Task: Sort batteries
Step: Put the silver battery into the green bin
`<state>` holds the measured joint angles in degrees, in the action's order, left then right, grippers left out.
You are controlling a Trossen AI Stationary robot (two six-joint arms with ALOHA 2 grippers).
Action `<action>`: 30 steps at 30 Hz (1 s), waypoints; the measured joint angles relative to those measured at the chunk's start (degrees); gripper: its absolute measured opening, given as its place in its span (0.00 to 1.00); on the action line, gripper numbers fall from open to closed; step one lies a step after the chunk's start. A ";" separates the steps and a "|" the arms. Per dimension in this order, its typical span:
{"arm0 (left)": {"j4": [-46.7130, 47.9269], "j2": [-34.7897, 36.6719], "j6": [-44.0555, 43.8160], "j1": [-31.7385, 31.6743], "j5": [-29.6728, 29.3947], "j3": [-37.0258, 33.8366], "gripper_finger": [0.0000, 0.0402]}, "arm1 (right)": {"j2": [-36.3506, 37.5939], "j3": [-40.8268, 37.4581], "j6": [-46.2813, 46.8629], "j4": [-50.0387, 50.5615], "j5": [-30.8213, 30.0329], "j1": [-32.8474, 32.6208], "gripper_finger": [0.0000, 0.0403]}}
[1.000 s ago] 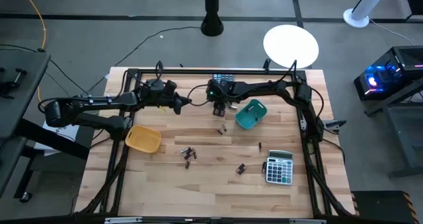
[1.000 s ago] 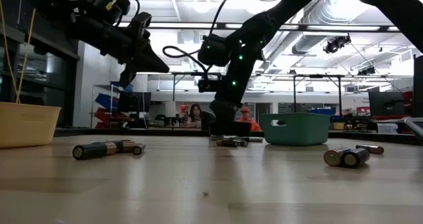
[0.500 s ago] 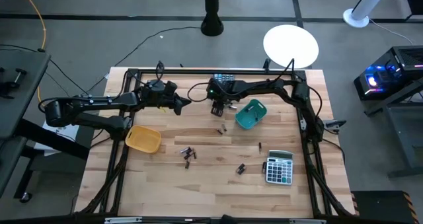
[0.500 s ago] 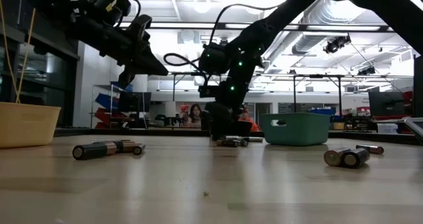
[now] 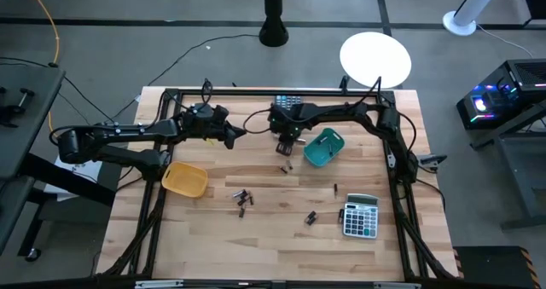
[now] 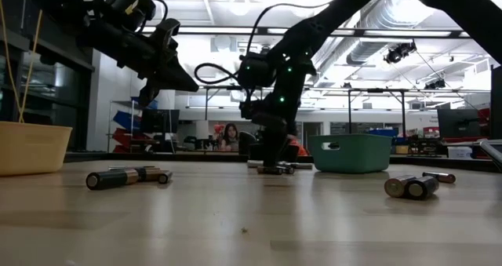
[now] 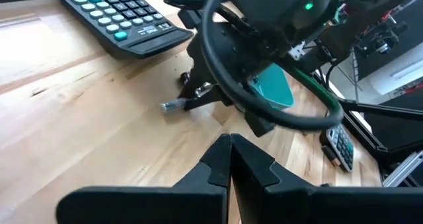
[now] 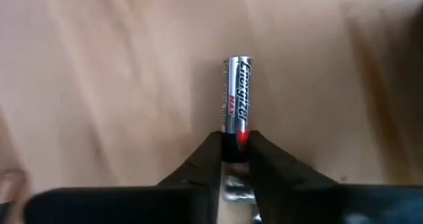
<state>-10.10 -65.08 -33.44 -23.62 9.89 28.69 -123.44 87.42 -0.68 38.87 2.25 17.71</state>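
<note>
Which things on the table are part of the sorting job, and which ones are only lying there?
Part of the job:
- battery between the right gripper's fingers
- loose batteries on the table
- yellow tray
- teal tray

Only lying there:
- grey calculator
- dark calculator

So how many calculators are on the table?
2. A dark calculator lies at the middle of the far edge of the table. A grey calculator lies near the front right corner. No others show, though the arms hide some wood.
</note>
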 joint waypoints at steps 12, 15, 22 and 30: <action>0.23 0.00 -0.39 3.36 0.05 0.00 0.00 | 0.20 0.07 4.77 1.25 5.21 -4.56 0.10; 0.19 0.00 -0.39 4.31 0.03 0.00 0.00 | 0.22 0.04 5.30 1.32 5.48 -5.46 0.04; 0.01 0.00 0.03 5.47 -0.15 0.00 0.00 | 2.75 -0.35 6.91 3.13 5.27 -7.07 0.04; -0.19 0.00 0.72 5.47 -2.03 0.00 0.00 | 12.61 -0.19 6.74 13.55 -0.75 -6.25 0.04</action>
<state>-10.29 -65.08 -32.71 -18.15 7.85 28.69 -110.83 87.22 6.06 52.42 1.50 11.46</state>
